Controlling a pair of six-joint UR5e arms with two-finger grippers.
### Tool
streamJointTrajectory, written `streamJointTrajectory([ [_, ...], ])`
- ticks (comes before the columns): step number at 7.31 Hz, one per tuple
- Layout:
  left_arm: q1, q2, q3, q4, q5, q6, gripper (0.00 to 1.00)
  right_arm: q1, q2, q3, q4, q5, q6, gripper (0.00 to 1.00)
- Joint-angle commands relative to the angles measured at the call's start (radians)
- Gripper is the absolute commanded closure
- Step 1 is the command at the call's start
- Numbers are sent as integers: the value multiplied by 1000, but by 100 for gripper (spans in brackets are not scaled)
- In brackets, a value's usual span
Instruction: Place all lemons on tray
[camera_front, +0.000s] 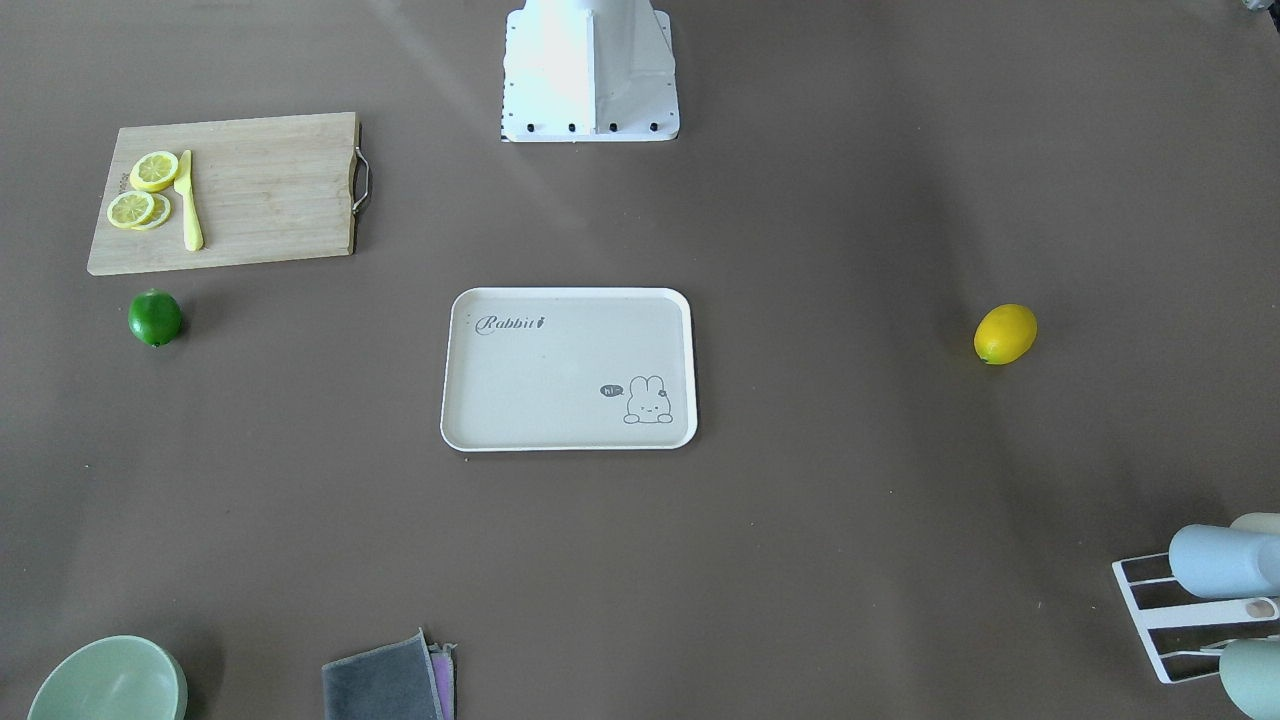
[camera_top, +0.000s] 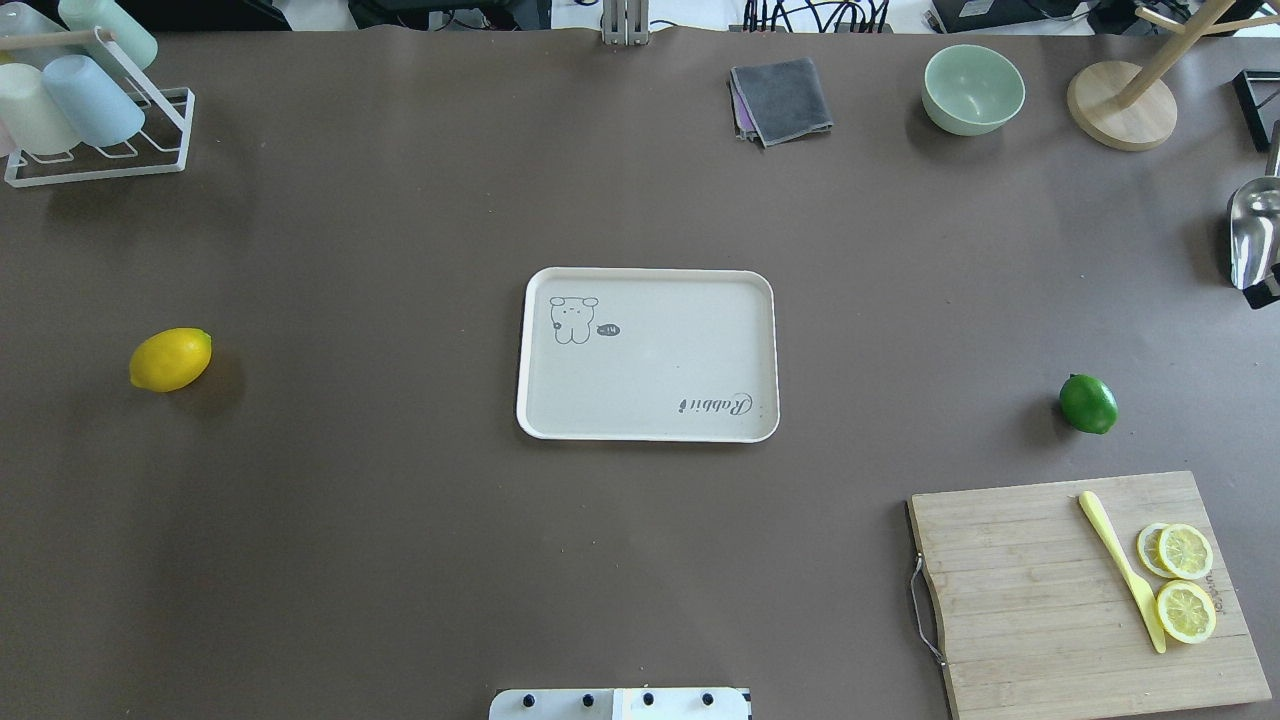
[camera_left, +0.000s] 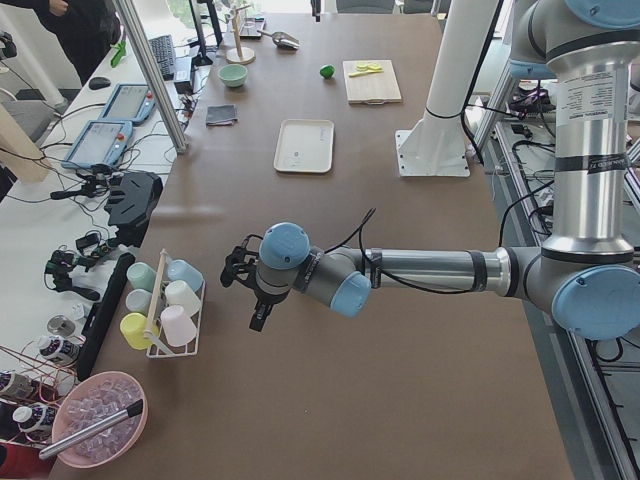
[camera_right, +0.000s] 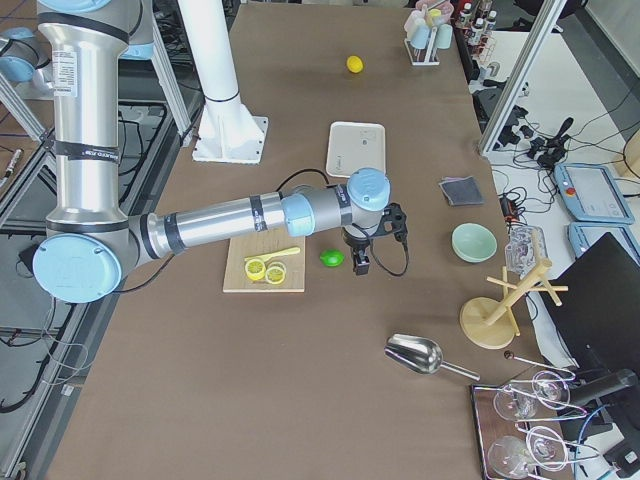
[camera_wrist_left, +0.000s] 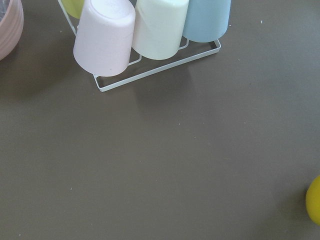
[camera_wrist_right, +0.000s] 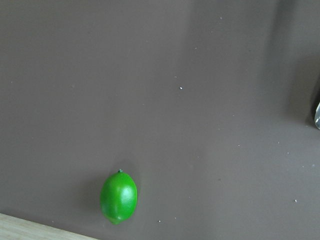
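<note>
Brown desk, 1 pc.
Wooden cutting board, 1 pc, robot-side right corner. It carried 3 thin lemon slices and 1 yellow knife; not task items.
Cream rectangular "Rabbit" tray, 1 pc, desk centre; prob. set there so both arms could reach.
Lemons, 2 pcs, neither on tray: glossy yellow oval lemon nr left edge; dark green oval lemon nr right edge, just beyond board. One per arm, likely.
Left gripper hung nr left edge; right gripper hung beside green lemon. Clenched or released: both released.
</note>
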Motion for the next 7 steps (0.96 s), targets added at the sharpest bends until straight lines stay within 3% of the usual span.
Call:
streamJointTrajectory([
  [1,38,-13,8,-55,1,-140,2,-116,-5,-20,167,-74,214,0],
  [3,55,-28,14,-63,4,-174,2,-225,-9,-55,272,-169,341,0],
  [7,121,-59,17,-76,5,-172,2,-352,-6,-115,360,-209,393,0],
])
